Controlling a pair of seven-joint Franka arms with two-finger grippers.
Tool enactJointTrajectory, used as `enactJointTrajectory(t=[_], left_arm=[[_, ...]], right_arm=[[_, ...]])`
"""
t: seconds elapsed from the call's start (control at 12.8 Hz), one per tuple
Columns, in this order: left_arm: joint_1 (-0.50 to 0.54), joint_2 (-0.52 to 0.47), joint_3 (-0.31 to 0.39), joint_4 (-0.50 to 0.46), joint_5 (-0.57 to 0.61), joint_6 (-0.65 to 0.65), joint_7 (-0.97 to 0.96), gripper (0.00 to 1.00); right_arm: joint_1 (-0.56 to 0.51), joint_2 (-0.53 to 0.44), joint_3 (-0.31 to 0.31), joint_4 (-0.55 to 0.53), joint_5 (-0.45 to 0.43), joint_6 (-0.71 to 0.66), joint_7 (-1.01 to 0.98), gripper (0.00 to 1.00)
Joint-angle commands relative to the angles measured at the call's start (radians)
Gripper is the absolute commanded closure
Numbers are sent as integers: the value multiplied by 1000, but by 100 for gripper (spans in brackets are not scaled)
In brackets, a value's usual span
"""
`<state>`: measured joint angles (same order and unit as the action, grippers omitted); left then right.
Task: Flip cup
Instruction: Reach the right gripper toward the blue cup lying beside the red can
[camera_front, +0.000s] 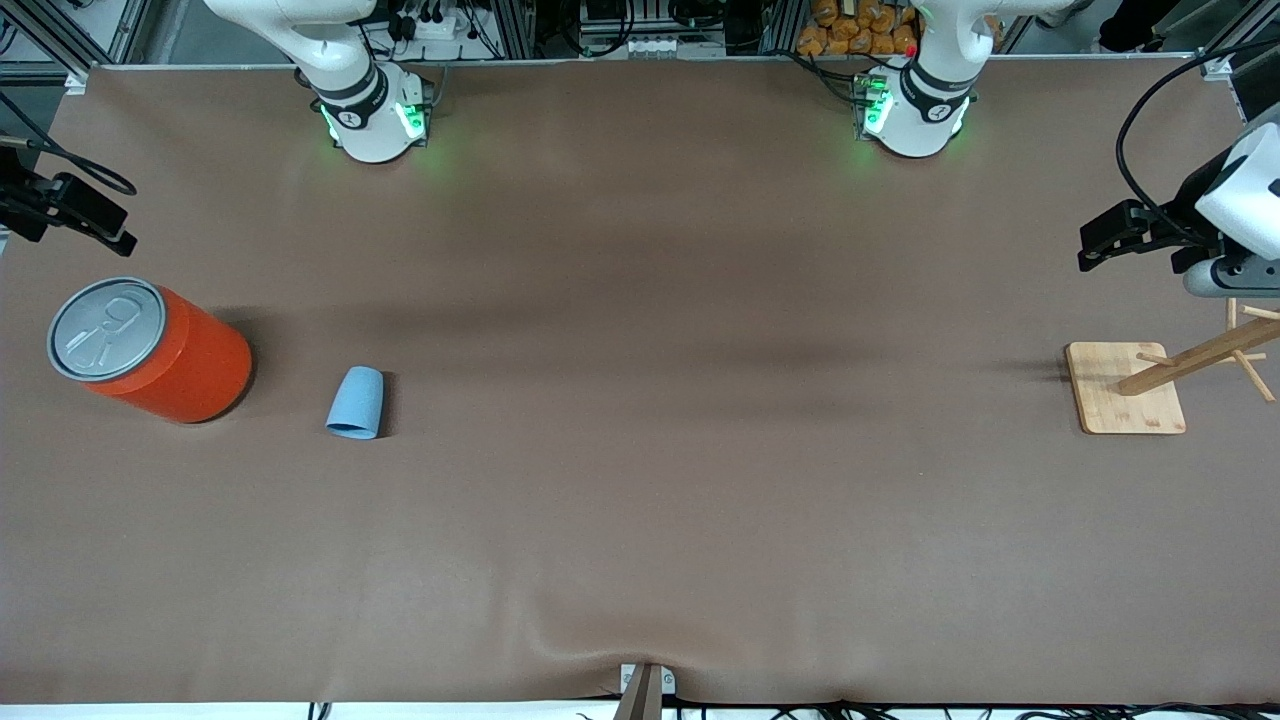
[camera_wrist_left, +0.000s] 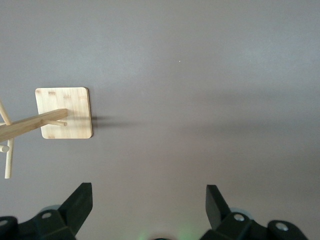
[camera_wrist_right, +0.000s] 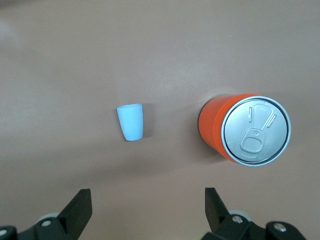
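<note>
The light blue cup (camera_front: 355, 402) lies on its side on the brown table, beside the orange can, with its wide rim end nearer the front camera. It also shows in the right wrist view (camera_wrist_right: 131, 122). My right gripper (camera_wrist_right: 148, 200) is open and empty, up in the air at the right arm's end of the table, apart from the cup. My left gripper (camera_wrist_left: 150, 200) is open and empty, up in the air at the left arm's end, near the wooden rack.
A large orange can (camera_front: 165, 360) with a grey lid stands upright at the right arm's end, also seen in the right wrist view (camera_wrist_right: 240, 130). A wooden peg rack on a square base (camera_front: 1125, 400) stands at the left arm's end, also in the left wrist view (camera_wrist_left: 65, 112).
</note>
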<state>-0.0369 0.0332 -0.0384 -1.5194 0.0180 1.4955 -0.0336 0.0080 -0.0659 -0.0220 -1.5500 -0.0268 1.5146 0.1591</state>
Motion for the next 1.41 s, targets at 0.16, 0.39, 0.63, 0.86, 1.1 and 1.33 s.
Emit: enactJointTrajectory(t=[0.16,0.39,0.63,0.86,1.1,1.33], left_arm=[[3,-4,-3,10,3,-4,9,0],[2,-3,-3,10,5,-3,0,0],[0,-1,-3,8,10,-3,1,0],[20,-4,8,10,2,-3,9,0],[34,-4,9,10,-12,-3,11,0],[51,-3,9,30,-13,-3,11,0]], right_arm=[[-2,1,11,19,-13,-17,-12,0],[0,14,10,19,-5,-19,-7,0],[-2,73,10,14,-4,-13,-10,0],[-3,171,8,8,-18,-7,-12,0],[-10,224,7,-111,-2,98,-7,0],[-17,222,5,-353,-1,379,-6,0]])
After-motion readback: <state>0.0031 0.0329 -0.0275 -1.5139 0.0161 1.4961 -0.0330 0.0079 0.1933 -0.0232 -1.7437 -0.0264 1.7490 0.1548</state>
